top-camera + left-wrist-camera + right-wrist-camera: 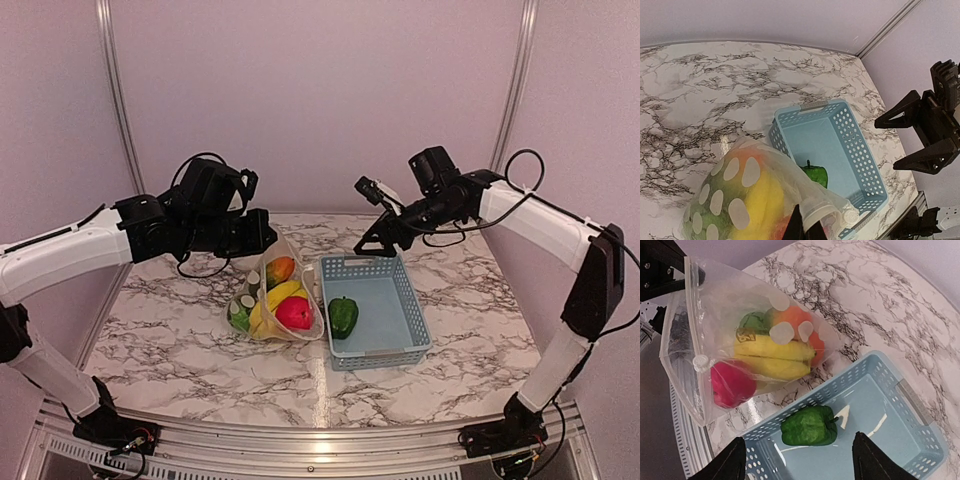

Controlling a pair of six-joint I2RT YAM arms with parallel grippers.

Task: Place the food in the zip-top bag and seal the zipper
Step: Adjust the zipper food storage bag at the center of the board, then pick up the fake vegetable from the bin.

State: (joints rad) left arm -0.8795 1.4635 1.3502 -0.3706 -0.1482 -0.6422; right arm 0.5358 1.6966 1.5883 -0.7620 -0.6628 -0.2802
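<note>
while the left gripper (804, 227) is pinched tight on the top edge of the bag (755, 190), the bag hangs from it and sags onto the marble table (180, 330), just left of the blue basket (410, 320). inside the bag lie a banana (772, 357), a mango (800, 327), a red apple (730, 382) and a dark green piece (754, 322), piled together behind the white dots. the zipper (696, 320) runs down the bag's edge on the side that faces the basket; in the top view that mouth gapes in a loop, so it looks unsealed, though whether any part of it is pressed shut cannot be told. the pepper (809, 426) is the one food outside the bag: it lies on the basket floor, close to the wall nearest the bag, stem pointing into the basket. that slotted wall stands between the pepper and the bag's mouth. the right gripper (887, 144) hangs in the air above the far end of the basket, jaws spread wide and holding nothing, well clear of the pepper and of the bag. the right wrist view looks down between its fingers at the pepper. black cables loop off both arms, and metal posts (115, 100) rise at the back corners of the table against a plain wall
</note>
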